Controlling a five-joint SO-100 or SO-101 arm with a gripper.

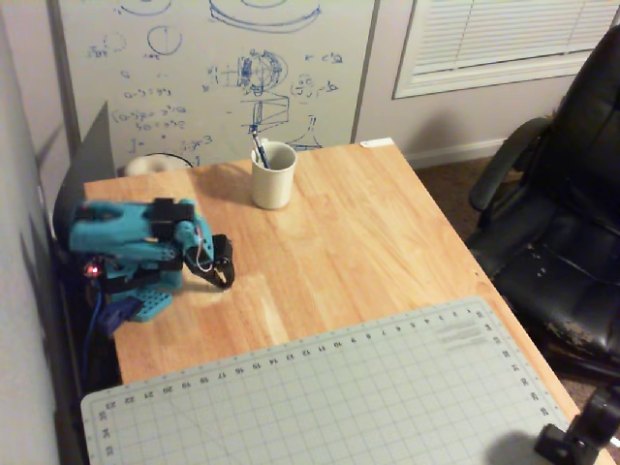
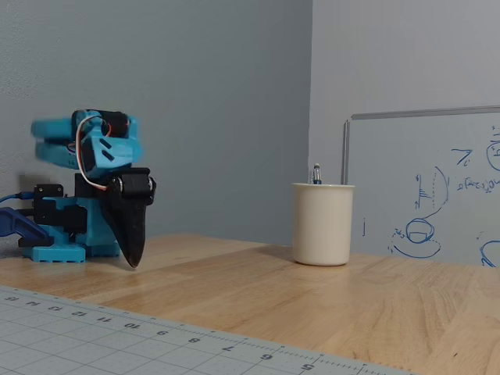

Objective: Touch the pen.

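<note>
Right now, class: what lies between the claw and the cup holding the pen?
Only bare wooden table. In the overhead view nothing sits between the claw and the cup with the pen; the fixed view agrees.
</note>
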